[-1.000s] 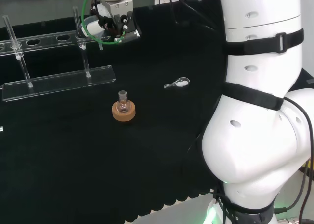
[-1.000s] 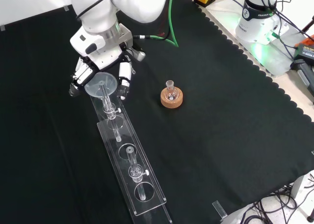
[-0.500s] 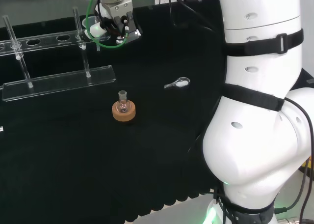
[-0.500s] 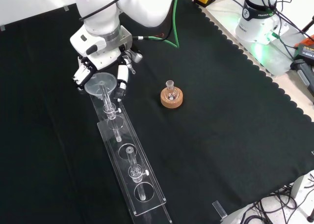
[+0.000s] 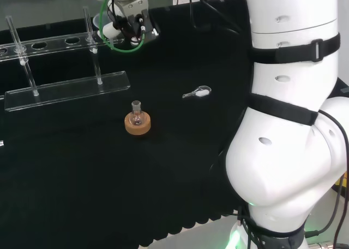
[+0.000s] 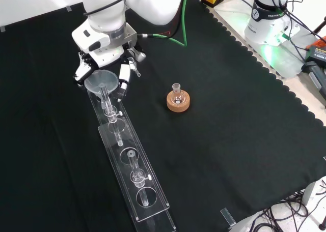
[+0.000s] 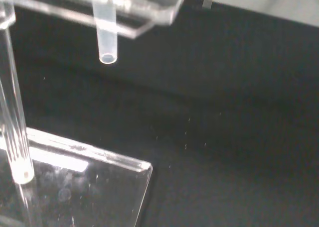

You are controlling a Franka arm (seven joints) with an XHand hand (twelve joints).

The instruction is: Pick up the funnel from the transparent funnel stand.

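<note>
Funnel (image 6: 101, 82) sits at the end hole of the transparent funnel stand (image 6: 133, 183), the end nearest the arm in the front view. My hand (image 6: 104, 64) is around it: fingers (image 6: 124, 81) curled down beside the funnel cup on the view's right, more of the hand at the cup's left edge. I read that as a hold on the cup, though I cannot see contact on clear plastic.

Compared with a second ago, hand and funnel have shifted up the front view together, and in the head view the hand (image 5: 128, 21) is higher and farther back. So the lift is under way.

The catch: the stand has shifted too. In the front view its far end has slid left, and in the head view its base plate (image 5: 68, 88) sits slightly higher and to the right of where it was. My judgement is that the funnel stem (image 7: 105, 37) is dragging in its hole.

In the wrist view the stem's open tip hangs below the upper plate, well above the base plate, so it is not yet free.

Cork ring with small flask (image 6: 178, 99) unchanged, well apart from the stand.
</note>
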